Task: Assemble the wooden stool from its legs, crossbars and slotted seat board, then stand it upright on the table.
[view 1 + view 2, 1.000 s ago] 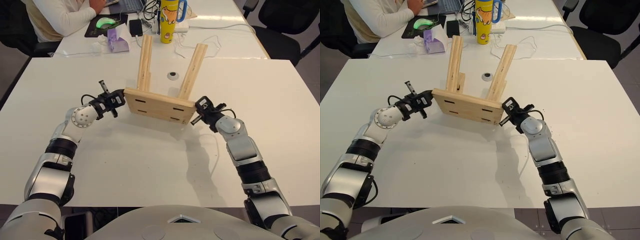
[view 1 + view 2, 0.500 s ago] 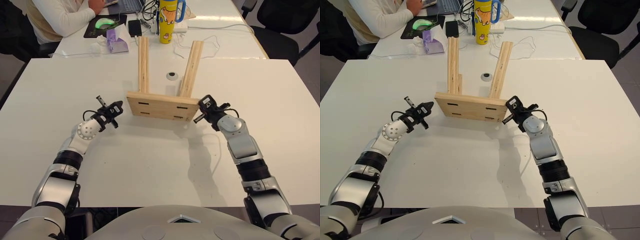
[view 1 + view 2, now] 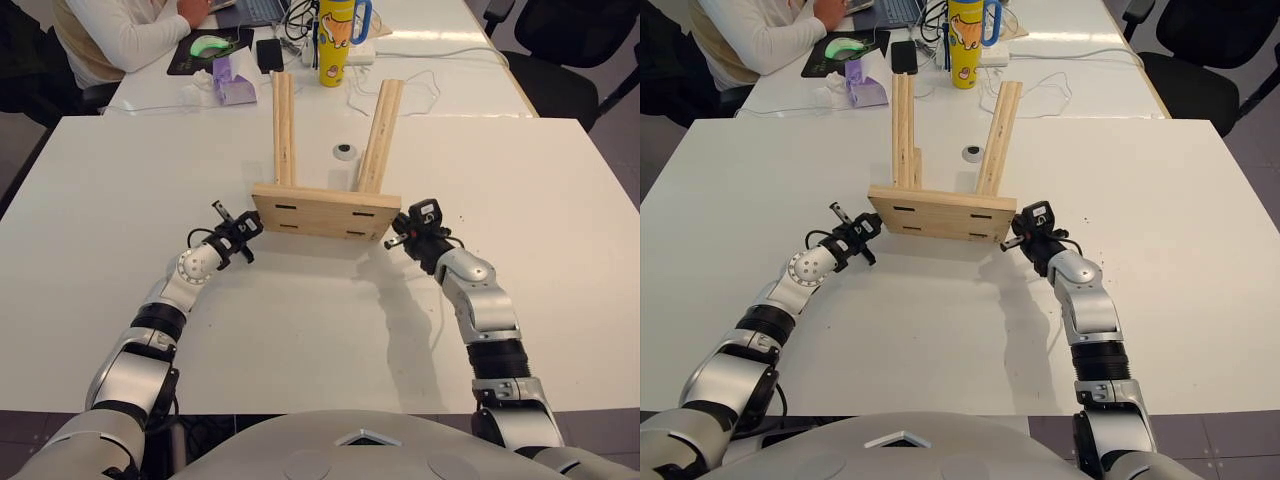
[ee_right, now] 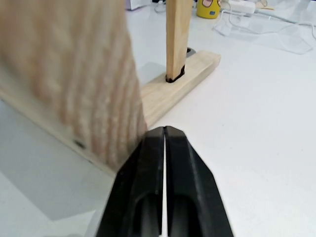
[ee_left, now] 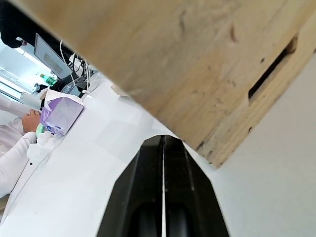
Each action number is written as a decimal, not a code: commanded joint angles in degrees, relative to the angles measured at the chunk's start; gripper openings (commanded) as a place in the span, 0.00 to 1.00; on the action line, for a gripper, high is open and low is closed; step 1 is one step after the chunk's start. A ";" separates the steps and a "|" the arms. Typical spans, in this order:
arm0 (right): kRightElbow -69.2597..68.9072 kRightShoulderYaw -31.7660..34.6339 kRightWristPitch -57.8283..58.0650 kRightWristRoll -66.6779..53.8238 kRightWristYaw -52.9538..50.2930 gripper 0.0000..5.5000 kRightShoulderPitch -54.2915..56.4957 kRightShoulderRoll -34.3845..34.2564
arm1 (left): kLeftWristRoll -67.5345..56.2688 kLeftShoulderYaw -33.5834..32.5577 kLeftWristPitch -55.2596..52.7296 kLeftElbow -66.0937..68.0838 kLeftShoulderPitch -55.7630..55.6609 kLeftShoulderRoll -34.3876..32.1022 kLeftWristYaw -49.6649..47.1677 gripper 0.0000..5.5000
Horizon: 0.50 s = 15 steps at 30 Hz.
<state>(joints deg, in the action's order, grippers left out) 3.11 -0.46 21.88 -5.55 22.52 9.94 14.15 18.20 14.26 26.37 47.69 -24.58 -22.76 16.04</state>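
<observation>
Stool (image 3: 325, 205) lies sideways, so left gripper (image 3: 250, 230) and right gripper (image 3: 398, 236), fingers squeezed together and empty, sit beside it, maybe to tip it up.

Bright, even light from overhead

The white table (image 3: 520, 180) is lit evenly. The seat board (image 3: 325, 212) throws a soft grey shadow on the table just on its near side, and a fainter, wider patch lies nearer still, off its right end.

The seat board (image 3: 325, 211) and legs (image 3: 380, 135) are pale bare wood with visible grain, rough at the slots (image 5: 272, 66). The tabletop (image 3: 300, 330) is smooth matt white. The left claw (image 5: 163, 140) and right claw (image 4: 164, 131) are smooth black plastic.
</observation>
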 commanded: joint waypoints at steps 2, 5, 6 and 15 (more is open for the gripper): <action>1.70 -2.25 3.53 2.48 -1.56 0.00 0.35 0.65 | -0.37 0.07 -1.48 -0.75 0.48 0.90 0.72 0.00; 2.96 -3.64 4.92 4.04 -2.38 0.00 0.25 0.82 | -0.50 0.26 -2.23 -1.04 0.59 1.31 1.24 0.00; 3.32 -3.87 4.87 4.23 -2.50 0.00 0.26 0.68 | -0.52 0.32 -2.43 -1.14 0.68 1.41 1.42 0.00; 3.82 -5.90 4.74 4.76 -2.01 0.00 1.27 -0.58 | -0.18 1.44 -4.75 -2.35 1.89 2.39 3.67 0.00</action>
<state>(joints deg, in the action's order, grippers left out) 7.45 -5.47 26.34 -0.43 19.90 10.26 14.47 17.94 14.50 22.11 46.38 -23.65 -21.44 18.23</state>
